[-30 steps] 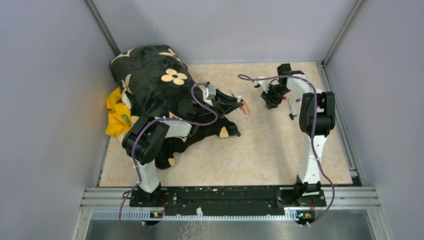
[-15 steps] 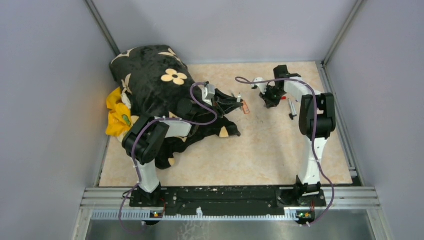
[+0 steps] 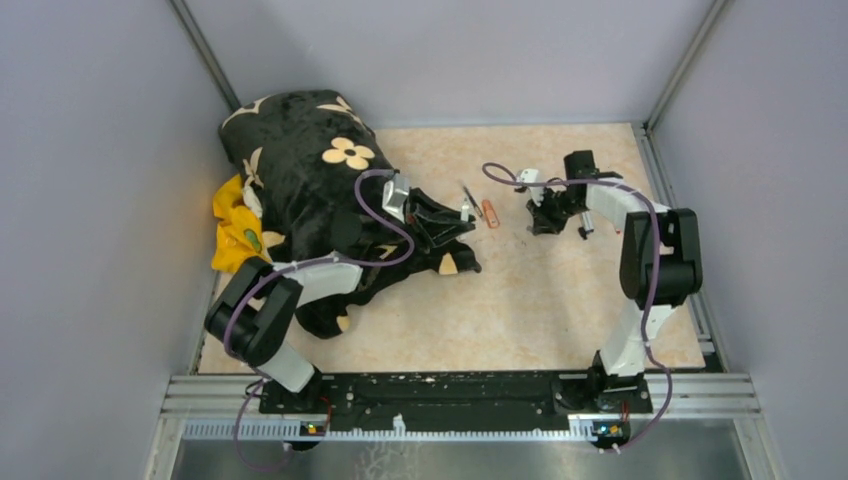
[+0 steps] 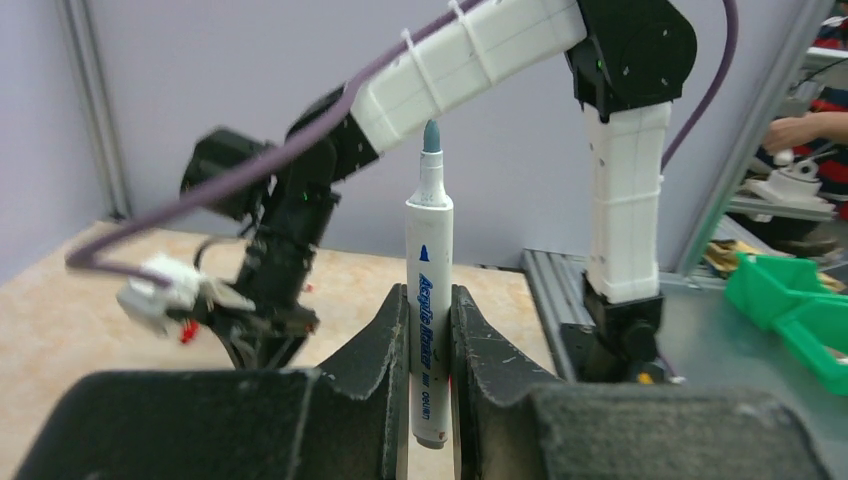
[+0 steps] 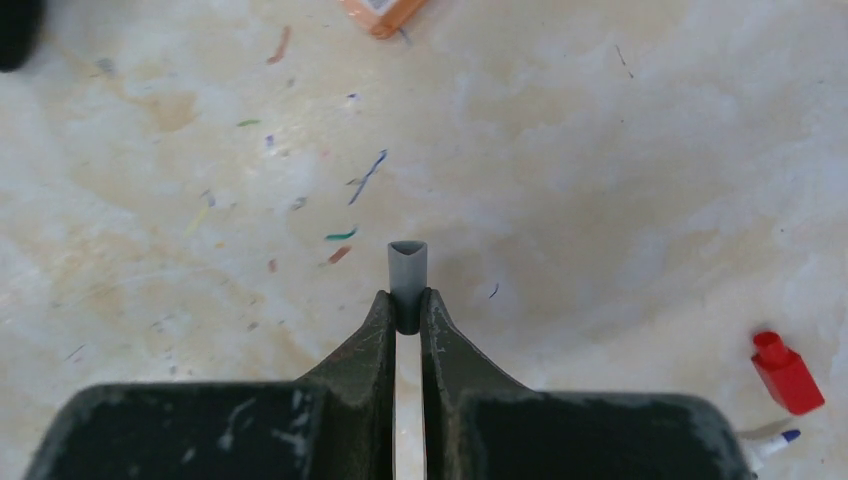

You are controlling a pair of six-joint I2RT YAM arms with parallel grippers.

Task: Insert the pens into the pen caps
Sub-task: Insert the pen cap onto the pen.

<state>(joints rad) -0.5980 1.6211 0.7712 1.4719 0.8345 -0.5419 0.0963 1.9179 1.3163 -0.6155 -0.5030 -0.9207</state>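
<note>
Left wrist view: the left hand (image 4: 430,295) is clamped on a white-barrelled marker with a grey-blue tip (image 4: 430,225). The marker stands upright between the black fingers (image 4: 385,340), its tip bare.
Right wrist view: the right hand (image 5: 407,305) is pinched together on a short grey tube cap (image 5: 407,262). The cap sticks out past the fingertips, over the beige marbled counter (image 5: 600,150).
Lower right of that view: a small red plastic cap (image 5: 786,372) lies on the counter, near the blue tip of a white marker (image 5: 775,440).
Top external view: a short orange marker (image 3: 490,213) lies between the two hands, beside a thin dark pen (image 3: 468,194).
Left side: a black flower-patterned cloth (image 3: 300,165) is heaped under the left arm.
</note>
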